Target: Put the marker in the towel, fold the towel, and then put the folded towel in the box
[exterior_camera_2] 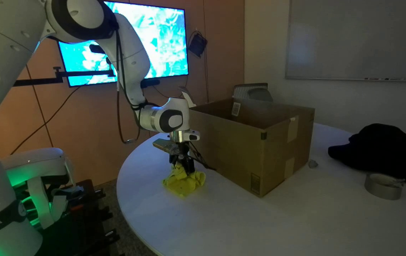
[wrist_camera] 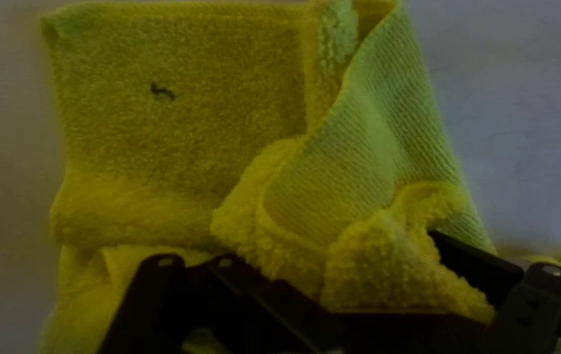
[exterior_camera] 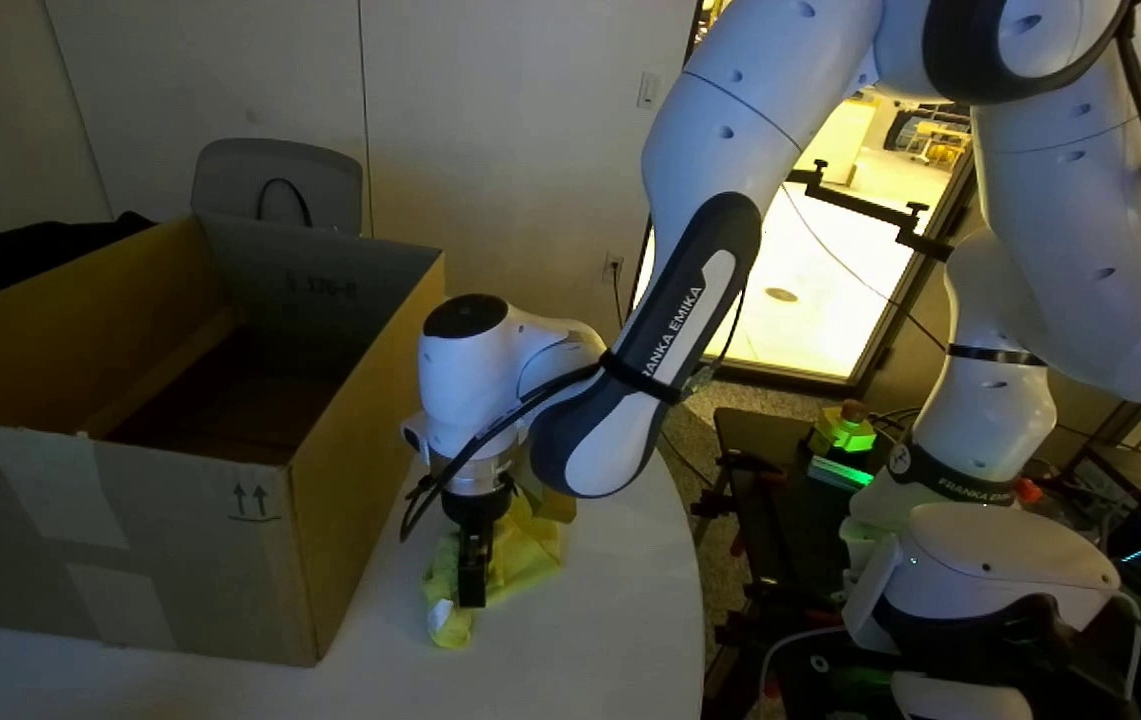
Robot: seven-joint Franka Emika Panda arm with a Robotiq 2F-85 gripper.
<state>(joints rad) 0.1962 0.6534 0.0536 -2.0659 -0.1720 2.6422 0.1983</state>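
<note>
The yellow-green towel lies bunched on the white table, beside the box; it also shows in an exterior view. In the wrist view the towel has a flat part with a small dark mark, and folded layers near the jaws. My gripper points down into the towel, low over the table. In the wrist view the gripper's jaws stand apart with bunched cloth between them; the left fingertip is hidden. The large brown cardboard box stands upright with its top open, also in an exterior view. The marker is hidden.
The box wall stands close beside the gripper. A roll of tape, a black cloth item and a small grey scrap lie on the table beyond the box. A chair stands behind the box.
</note>
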